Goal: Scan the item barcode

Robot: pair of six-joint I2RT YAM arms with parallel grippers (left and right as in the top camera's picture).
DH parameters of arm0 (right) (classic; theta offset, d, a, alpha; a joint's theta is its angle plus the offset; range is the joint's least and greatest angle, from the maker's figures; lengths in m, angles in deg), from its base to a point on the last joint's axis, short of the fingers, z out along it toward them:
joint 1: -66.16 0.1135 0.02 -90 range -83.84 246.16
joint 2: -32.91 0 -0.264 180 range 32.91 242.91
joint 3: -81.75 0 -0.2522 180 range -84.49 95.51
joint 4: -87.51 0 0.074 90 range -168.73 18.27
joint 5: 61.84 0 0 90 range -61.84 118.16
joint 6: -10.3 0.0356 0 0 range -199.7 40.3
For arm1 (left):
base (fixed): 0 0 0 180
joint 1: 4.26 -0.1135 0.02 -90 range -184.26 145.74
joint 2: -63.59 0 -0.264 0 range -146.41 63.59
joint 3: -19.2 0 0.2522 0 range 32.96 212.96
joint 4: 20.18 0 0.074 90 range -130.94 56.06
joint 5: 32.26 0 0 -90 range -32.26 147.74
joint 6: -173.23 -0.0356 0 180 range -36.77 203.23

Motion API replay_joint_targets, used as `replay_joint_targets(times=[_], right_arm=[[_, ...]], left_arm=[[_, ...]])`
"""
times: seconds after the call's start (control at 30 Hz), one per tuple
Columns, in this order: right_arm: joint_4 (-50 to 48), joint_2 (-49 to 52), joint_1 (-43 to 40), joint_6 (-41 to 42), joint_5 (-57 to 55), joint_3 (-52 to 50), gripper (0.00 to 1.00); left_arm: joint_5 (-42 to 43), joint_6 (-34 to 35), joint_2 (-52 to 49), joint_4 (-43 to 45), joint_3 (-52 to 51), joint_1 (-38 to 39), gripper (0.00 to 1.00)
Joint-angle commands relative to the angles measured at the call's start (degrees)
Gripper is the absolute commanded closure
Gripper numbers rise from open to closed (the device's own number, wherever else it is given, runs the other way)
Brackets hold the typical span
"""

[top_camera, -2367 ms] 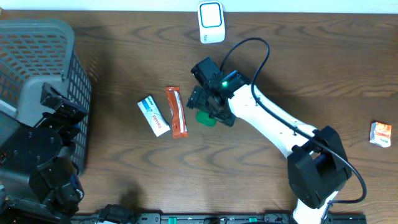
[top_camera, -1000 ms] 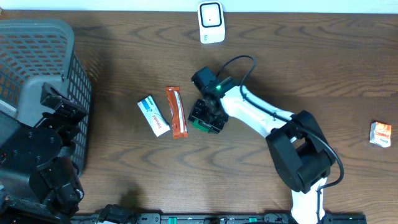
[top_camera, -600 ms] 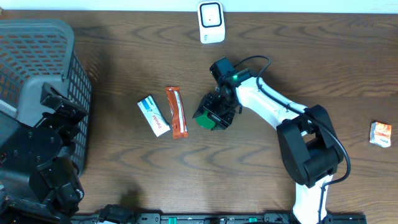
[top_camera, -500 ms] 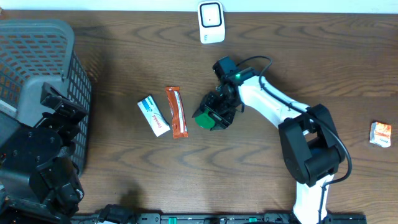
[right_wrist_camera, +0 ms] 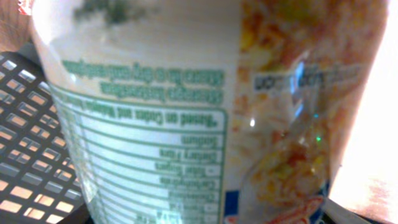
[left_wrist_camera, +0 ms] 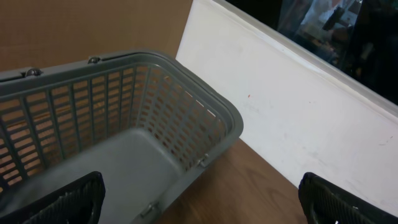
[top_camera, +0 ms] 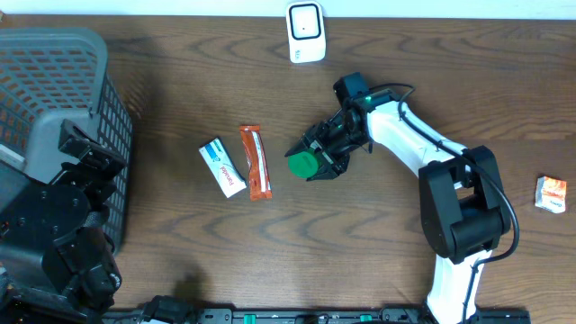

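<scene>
Now the right gripper (top_camera: 322, 155) holds a cup (top_camera: 302, 164) with a green lid. Its fingers are closed around the cup's body, and the cup is held lid up near the middle of the table (top_camera: 180, 252). The white scanner (top_camera: 305, 32) stands at the far edge, well apart. The left gripper (top_camera: 90, 151) is wide open beside the grey basket (top_camera: 54, 63).

The cup (right_wrist_camera: 186, 93) overfills the right wrist view, its print blurred, perhaps a nutrition panel.
</scene>
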Motion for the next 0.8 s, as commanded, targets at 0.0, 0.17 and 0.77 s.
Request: replay_joint_targets(times=[0.0,0.17,0.77], right_arm=[[0.7,0.3,-0.1,-1.0,3.7,-0.2,0.49],[4.3,0.3,0.0,-1.0,3.7,-0.2,0.49],[4.8,0.3,6.9,-1.2,5.5,-0.3,0.45]], left_arm=[[-0.7,-0.9,0.0,0.0,-0.2,-0.3,0.0],[-0.7,-0.9,0.0,0.0,-0.2,-0.3,0.0],[-0.7,-0.9,0.0,0.0,-0.2,-0.3,0.0]])
